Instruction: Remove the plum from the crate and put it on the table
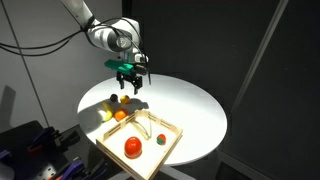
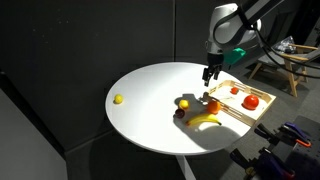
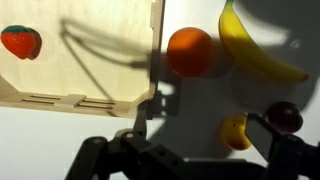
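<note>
The plum is small and dark maroon. It lies on the white table, outside the crate, beside a small yellow fruit; in an exterior view the plum sits near the banana. The light wooden crate is at the upper left of the wrist view and holds a red strawberry-like fruit. My gripper is open and empty, hovering above the table just beside the crate in both exterior views. Its right finger appears close to the plum only in the wrist view.
An orange ball and a banana lie on the table next to the crate's corner. A larger red fruit sits in the crate. A small yellow ball lies alone at the far side of the table.
</note>
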You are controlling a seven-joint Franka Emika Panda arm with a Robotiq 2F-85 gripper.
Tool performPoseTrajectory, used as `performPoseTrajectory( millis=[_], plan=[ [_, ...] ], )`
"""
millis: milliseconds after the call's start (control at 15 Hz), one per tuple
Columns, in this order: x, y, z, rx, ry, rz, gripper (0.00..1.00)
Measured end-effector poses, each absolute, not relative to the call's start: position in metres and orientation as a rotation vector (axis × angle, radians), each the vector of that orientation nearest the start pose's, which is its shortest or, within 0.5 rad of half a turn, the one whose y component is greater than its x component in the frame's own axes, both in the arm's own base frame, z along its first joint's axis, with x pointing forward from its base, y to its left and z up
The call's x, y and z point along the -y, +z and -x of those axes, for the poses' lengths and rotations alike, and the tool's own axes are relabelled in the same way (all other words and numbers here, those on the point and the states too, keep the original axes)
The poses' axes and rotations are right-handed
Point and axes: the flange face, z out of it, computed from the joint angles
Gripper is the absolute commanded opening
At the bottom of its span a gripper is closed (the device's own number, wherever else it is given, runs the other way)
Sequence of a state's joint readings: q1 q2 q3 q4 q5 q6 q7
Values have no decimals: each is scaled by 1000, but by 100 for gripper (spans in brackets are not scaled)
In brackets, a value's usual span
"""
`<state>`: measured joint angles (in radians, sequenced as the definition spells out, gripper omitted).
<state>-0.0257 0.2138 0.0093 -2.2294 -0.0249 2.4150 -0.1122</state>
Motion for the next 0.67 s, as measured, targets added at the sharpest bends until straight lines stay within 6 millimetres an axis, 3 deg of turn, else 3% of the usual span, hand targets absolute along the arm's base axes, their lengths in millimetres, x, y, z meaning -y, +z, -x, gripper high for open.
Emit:
performPoseTrajectory(
  millis=[400, 667],
  plan=[
    [36, 306, -509, -47, -9, 3161, 100],
    [46, 319, -487, -87, 42, 3156, 100]
  ],
)
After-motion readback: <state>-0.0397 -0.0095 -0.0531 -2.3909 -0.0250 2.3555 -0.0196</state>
